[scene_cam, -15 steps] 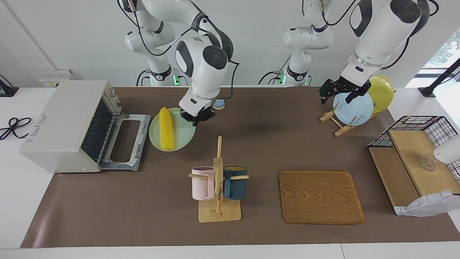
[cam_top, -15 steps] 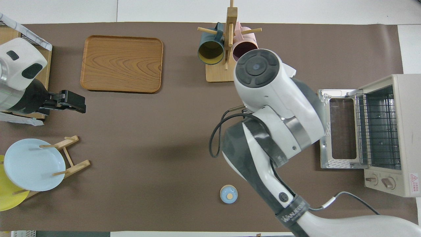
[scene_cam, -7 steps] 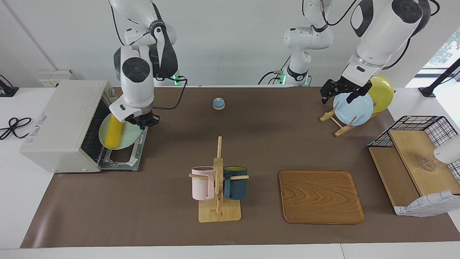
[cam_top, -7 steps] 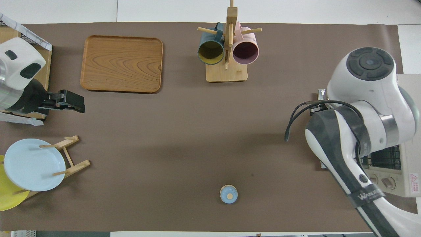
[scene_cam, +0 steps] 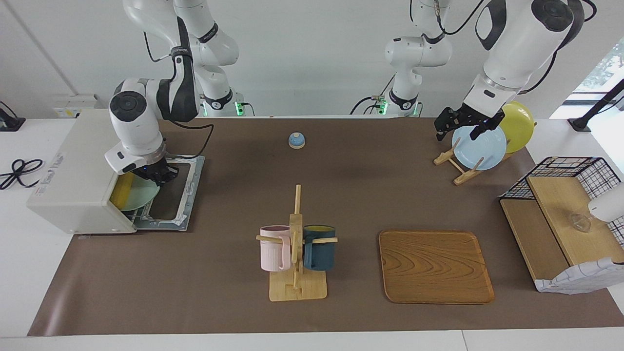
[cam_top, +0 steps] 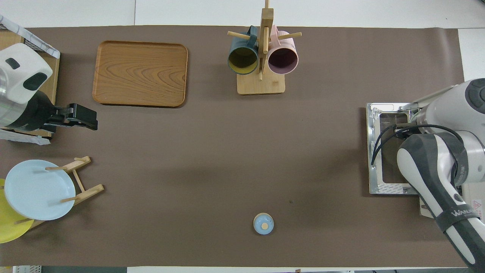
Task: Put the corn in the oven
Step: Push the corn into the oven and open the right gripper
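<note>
Carried across from the middle of the table to the oven (scene_cam: pixel 83 170) within the last second: pale green plate (scene_cam: pixel 141 196) with the corn (scene_cam: pixel 122 187) on it, now pushed partway into the oven's mouth, above the dropped-open door (scene_cam: pixel 170 195). Meaning for the task: insertion nearly done, release and withdrawal probably still ahead.

Right gripper (scene_cam: pixel 158 176) at the oven's opening, clenched on the plate's rim (fingertips themselves mostly hidden by the wrist). Left gripper (scene_cam: pixel 465 124) waiting well away from the oven, beside the plate rack at the left arm's end of the table, fingers spread, holding nothing.

Of the corn, only a bright yellow strip showing, lying along the plate's inner edge just inside the oven; rest hidden by the oven's roof.
</note>
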